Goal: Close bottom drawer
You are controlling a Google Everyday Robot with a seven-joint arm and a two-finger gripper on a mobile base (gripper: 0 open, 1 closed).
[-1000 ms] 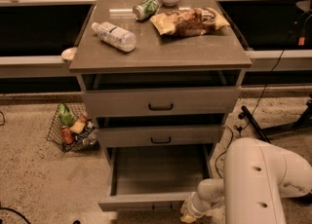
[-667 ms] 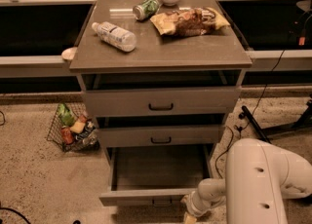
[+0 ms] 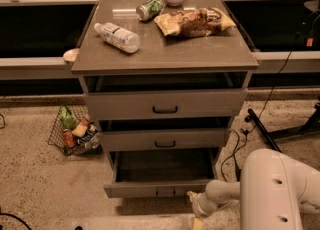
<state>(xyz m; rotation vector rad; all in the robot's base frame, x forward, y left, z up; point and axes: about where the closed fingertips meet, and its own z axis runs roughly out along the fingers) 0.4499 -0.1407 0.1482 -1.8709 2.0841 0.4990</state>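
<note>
Bottom drawer (image 3: 157,190) stands pulled well out of the cabinet (image 3: 165,56), its dark tray showing bare. Its low front panel lies just up and to the left of the gripper (image 3: 195,209). The small handle (image 3: 165,192) sits at the panel's middle, further left of the gripper.

In the camera view the gripper hangs low near the floor, just off the panel's right end, on the white arm (image 3: 275,194) that fills the lower right corner. The gripper is spread. I cannot tell whether it touches the panel.

The step in hand looks to be the push. To do it well, the contact should be on the flat front close to the handle rather than at the right corner, so the tray runs straight and does not skew on its slides. The push should go level and square into the cabinet, until the panel lines up under the middle drawer (image 3: 165,139).

A cable (image 3: 235,149) trails on the floor above and to the right of the gripper and is best kept clear of.
</note>
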